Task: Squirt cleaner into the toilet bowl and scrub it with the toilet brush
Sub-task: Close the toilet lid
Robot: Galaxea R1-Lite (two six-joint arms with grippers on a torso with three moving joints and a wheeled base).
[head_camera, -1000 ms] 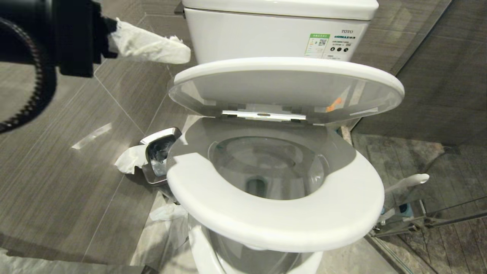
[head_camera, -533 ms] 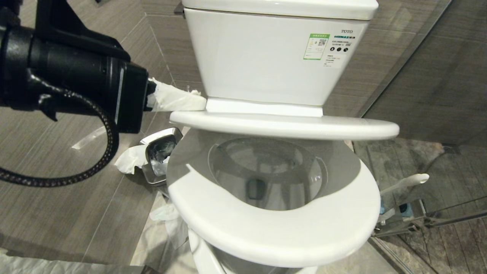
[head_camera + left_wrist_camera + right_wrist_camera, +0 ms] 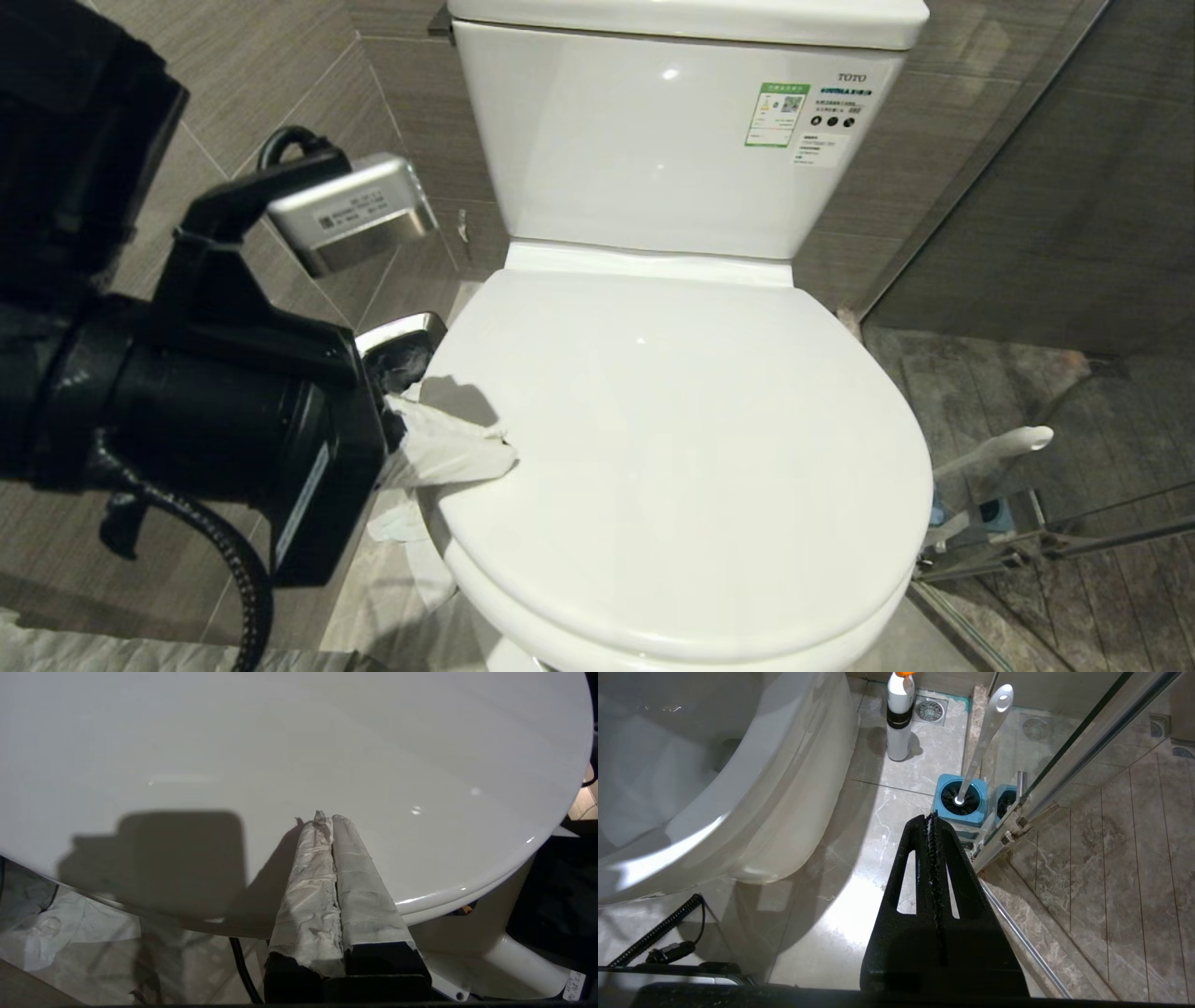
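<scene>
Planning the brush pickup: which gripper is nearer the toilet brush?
Right. The right gripper hangs shut just short of the toilet brush in its holder; the left gripper is across the toilet, at the lid's left edge.

The head view looks steeply down on the closed toilet lid (image 3: 681, 448). The left wrist view sits close over that lid; the right wrist view faces the floor beside the toilet brush (image 3: 983, 742).
</scene>
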